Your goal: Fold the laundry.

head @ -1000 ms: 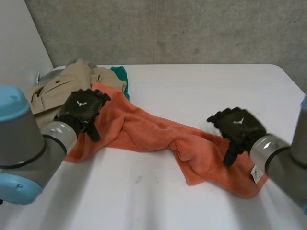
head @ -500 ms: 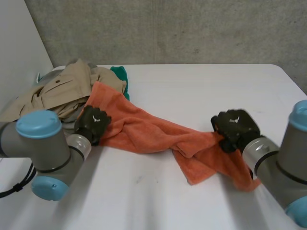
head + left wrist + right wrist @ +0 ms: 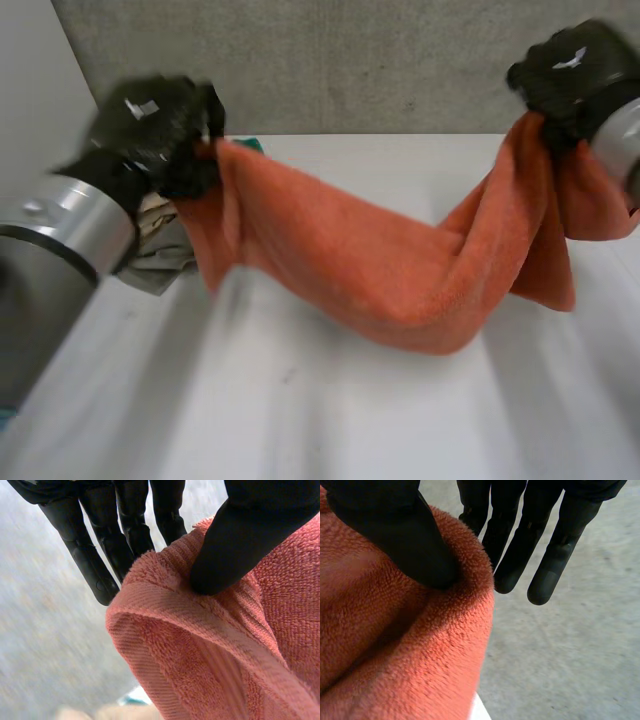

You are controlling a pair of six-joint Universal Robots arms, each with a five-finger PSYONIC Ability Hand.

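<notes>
An orange towel (image 3: 400, 270) hangs in the air between my two raised hands and sags in the middle above the white table (image 3: 330, 420). My left hand (image 3: 160, 125) is up at the left and pinches one end of the orange towel (image 3: 210, 645) between thumb (image 3: 240, 535) and fingers (image 3: 100, 565). High at the right, my right hand (image 3: 575, 75) pinches the other end of the orange towel (image 3: 405, 650) under its thumb (image 3: 405, 535), against the fingers (image 3: 530, 545). A length of towel hangs down below the right hand.
A beige garment (image 3: 160, 250) lies at the table's far left, partly behind my left arm (image 3: 60, 240), with a bit of green cloth (image 3: 250, 143) beside it. A grey concrete wall (image 3: 370, 60) stands behind the table.
Both hands have closed on the towel's ends and lifted them high off the table. The towel, which lay crumpled on the table, now hangs stretched between them.
</notes>
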